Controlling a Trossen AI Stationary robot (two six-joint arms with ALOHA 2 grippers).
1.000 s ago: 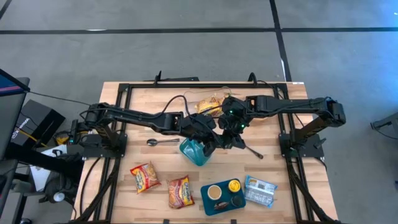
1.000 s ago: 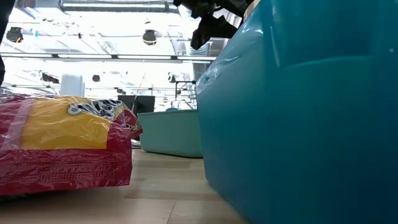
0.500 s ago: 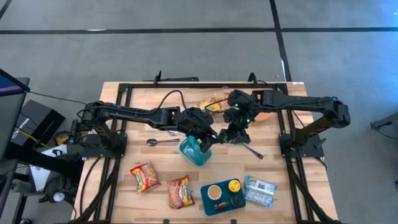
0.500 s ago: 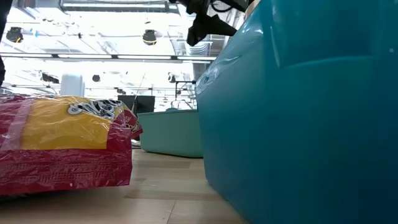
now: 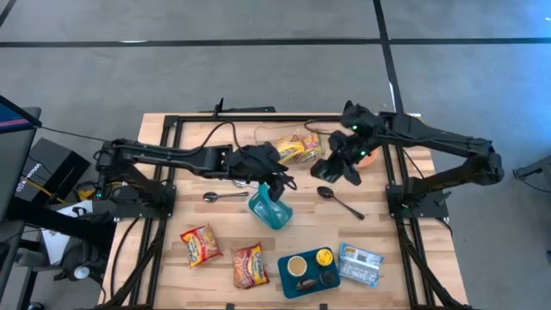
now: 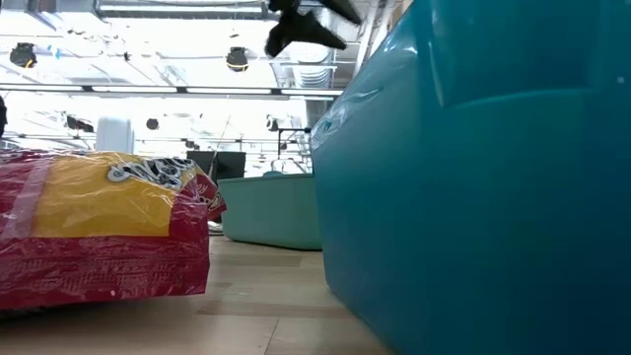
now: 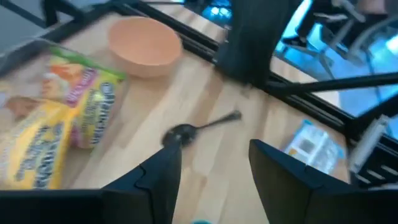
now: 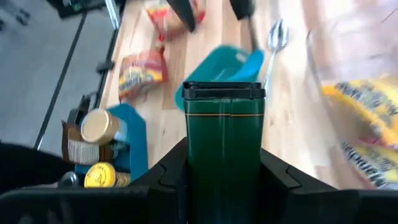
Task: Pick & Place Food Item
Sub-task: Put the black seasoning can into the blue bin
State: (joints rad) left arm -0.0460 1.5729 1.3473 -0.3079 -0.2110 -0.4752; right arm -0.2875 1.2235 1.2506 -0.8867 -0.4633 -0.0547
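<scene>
My right gripper (image 8: 224,186) is shut on a dark green box (image 8: 224,134) with thin orange lines. It hangs above the table's far right part (image 5: 340,164), beside the orange bowl (image 5: 368,157). My left gripper (image 7: 214,171) stands open and holds nothing, high above the teal container (image 5: 271,208) that lies on the table's middle. A yellow snack bag (image 5: 297,148) lies flat behind the container. Two red noodle packets (image 5: 200,244) (image 5: 250,265) lie near the front left. My right gripper pinches the green box's two opposite side faces (image 8: 189,168) between its two fingers. The box lies along the fingers, and its far end (image 8: 224,91) sticks out beyond them. The fingers slant down from the table's right. The box is lifted clear of the table.
A dark spoon (image 5: 340,202) lies right of the container and a silver spoon (image 5: 224,196) lies left of it. A blue tray (image 5: 284,263) with cups and a blue-white packet (image 5: 360,264) sit at the front. Black frame rails (image 5: 172,155) border both sides.
My right gripper has drawn away from the teal container toward the table's far right, rising, with the green box still between its fingers. My left gripper has pulled back toward the table's left and risen a little. The dark spoon, partly covered before, now shows whole.
</scene>
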